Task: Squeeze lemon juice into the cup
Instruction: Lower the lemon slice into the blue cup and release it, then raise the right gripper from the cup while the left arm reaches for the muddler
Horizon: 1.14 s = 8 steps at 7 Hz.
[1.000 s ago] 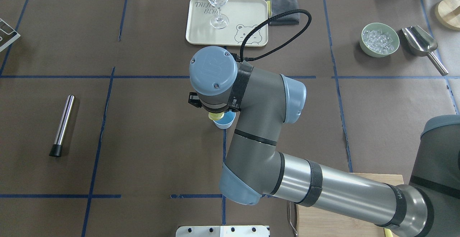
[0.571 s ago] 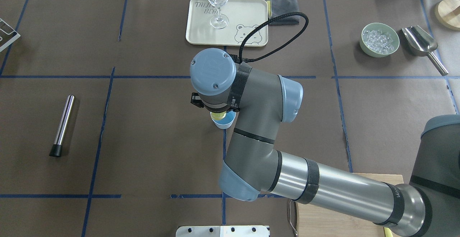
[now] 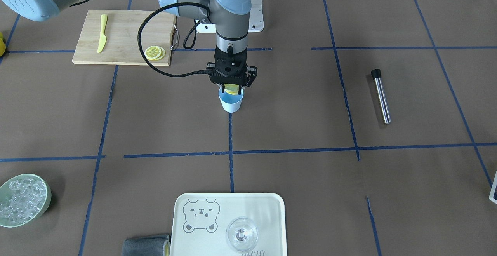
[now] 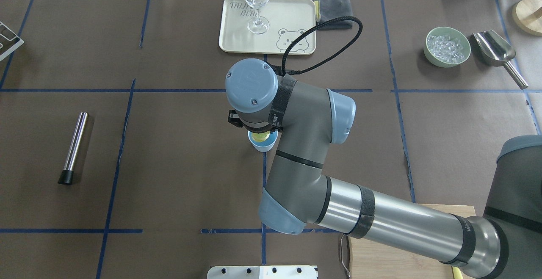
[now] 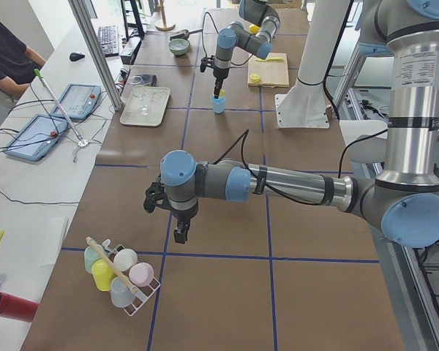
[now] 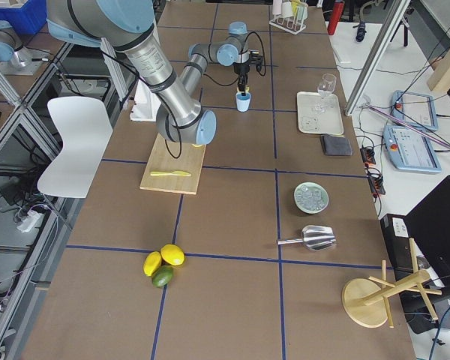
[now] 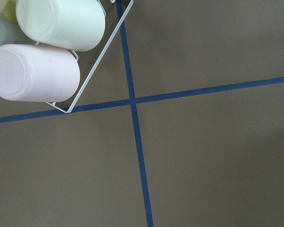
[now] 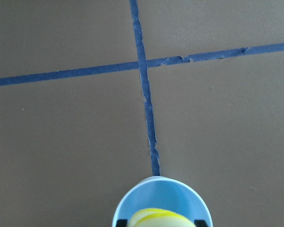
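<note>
Right gripper (image 3: 231,89): fingers clamped on lemon (image 8: 156,218), directly above cup (image 3: 231,103) mouth. Left gripper (image 5: 179,235): finger state cannot be told; mug rack (image 5: 121,276) at its 8 o'clock.

One blue cup (image 3: 231,104), one glass (image 3: 241,234), one tray (image 3: 266,212), one bowl (image 4: 447,64) (of ice (image 3: 19,202)), one knife (image 3: 101,32).

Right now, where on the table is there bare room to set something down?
Bare paper lies between the cup and the tray, and between the cup and the steel rod. Crowded: the cup itself, under the right arm's jaws holding the lemon, and the cutting board.
</note>
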Motion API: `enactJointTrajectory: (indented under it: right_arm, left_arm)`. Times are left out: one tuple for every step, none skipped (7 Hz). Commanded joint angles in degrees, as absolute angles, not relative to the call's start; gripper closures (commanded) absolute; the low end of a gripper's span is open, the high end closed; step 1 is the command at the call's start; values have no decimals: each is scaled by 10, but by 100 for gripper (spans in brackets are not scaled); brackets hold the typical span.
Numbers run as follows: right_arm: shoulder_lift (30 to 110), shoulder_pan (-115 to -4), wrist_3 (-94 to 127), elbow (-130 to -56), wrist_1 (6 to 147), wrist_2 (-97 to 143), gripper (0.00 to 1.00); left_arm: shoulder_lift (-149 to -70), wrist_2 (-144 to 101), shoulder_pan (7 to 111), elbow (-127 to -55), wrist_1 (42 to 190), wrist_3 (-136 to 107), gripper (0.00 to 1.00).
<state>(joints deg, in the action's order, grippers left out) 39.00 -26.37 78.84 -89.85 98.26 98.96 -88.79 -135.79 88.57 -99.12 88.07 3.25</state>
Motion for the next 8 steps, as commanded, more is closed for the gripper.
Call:
enactJointTrajectory:
  right_arm:
    - [388,-267,785,-899,983,991,0]
    - [388,-267,785,-901,983,991,0]
    - [387,-267,785,-903,983,991,0]
    - [388,-267,785,-904,983,991,0]
    - [388,-277,784,-909,983,1001,0]
    - [395,-299,774,-922,993,1025,0]
    - [399,-319,730,-947,1031,1031,0]
    - [416,-349,688,-981,1063,1047,0]
  left_arm:
    - [-889,-1358,885,-990,881,33,0]
    - [-889,-1358,885,-991,881,33,0]
    - [-889,-1358,885,-991,881,33,0]
    - [-889,-1358,885,-991,881,33,0]
    - [-889,-1358,885,-991,881,31,0]
    - [-898,-1353,884,-1000,882,26,0]
    - [-901,-1349,878,-1017,878,16,0]
    - [-914,-1348,851,-1022,848,13,0]
